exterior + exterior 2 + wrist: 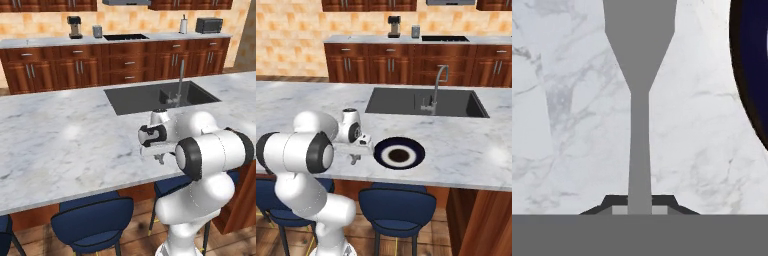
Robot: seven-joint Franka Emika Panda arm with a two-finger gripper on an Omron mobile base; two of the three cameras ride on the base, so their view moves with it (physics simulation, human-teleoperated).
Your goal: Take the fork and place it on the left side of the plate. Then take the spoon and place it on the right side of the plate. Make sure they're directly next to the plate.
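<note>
1. Fork (639,75) in the pincer (639,209): thin handle running straight up from between the two dark tips in the hand view, widening toward the view's top edge.
2. Pincer narrow, clamped on the handle, tips tight against both its sides.
3. Fork over the marble counter (567,125); whether touching it or just above cannot be told.
4. Plate (752,65) to the fork's right in the hand view, only its dark navy rim cutting in at the right edge, a strip of marble between rim and fork.
5. Fork flat grey, slim at the handle, broad at the neck; tines beyond the view's top.
6. Plate (399,153) near the counter's front edge in the right base view: navy rim, white ring, brown centre.
7. Pincer (354,160) low at the counter's front, just left of the plate, pointing down.
8. Arm folded close over the counter edge, elbow bulking near the base, hand (159,158) turned down.
9. Sink (421,102) behind the plate.
</note>
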